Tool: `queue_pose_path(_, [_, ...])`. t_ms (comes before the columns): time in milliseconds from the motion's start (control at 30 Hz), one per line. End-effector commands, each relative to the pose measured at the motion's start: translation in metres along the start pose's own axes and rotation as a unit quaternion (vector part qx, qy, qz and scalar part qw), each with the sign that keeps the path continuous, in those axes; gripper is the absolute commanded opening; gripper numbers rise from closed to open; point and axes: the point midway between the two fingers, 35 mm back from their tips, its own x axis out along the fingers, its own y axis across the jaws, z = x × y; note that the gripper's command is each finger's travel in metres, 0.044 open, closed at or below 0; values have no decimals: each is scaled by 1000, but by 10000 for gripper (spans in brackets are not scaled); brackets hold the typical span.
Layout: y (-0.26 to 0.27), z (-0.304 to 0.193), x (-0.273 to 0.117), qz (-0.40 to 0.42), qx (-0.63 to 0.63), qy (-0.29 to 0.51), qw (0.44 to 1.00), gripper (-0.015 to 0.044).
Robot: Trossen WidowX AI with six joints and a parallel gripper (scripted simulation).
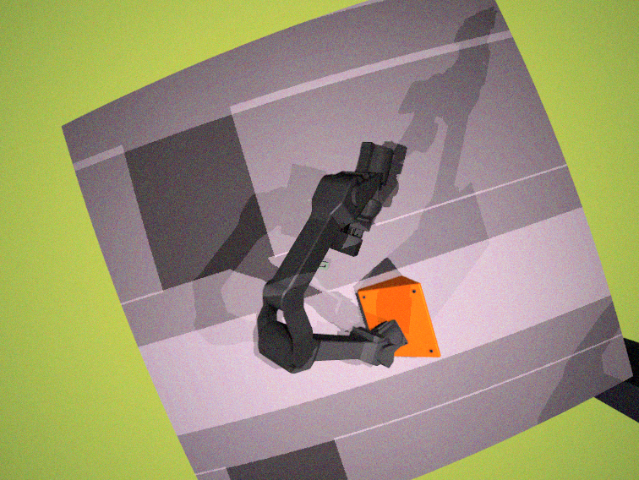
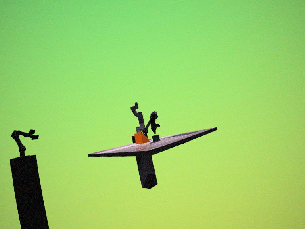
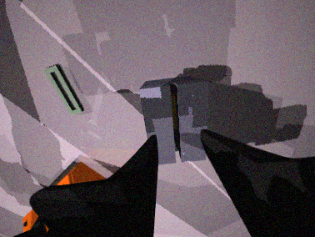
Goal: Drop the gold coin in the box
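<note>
Releasing over grey slotted box (image 2: 155, 138) (image 3: 164, 138): black pincer (image 2: 154, 132) (image 3: 178, 137) apart, nothing between. We best hold still, confirm gold coin sits below lid, then lift straight.

Overhead tabletop, distant side-on, close wrist downward

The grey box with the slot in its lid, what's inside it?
Through the narrow slot of the grey box, the wrist view shows only a dark, faintly yellowish-brown strip, possibly the coin. The lid and walls cover the rest.
</note>
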Motion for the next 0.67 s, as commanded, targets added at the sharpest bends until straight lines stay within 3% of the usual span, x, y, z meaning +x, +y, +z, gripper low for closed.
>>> queue_pose_path(0, [-1, 0, -10, -1, -1, 1, 1000, 266])
queue_pose_path(133, [0, 0, -19, -1, -1, 1, 1000, 371])
queue_pose_path(233, [2, 0, -50, 1, 0, 0, 1000, 440])
queue_pose_path(633, [4, 0, -59, 2, 0, -1, 1000, 440])
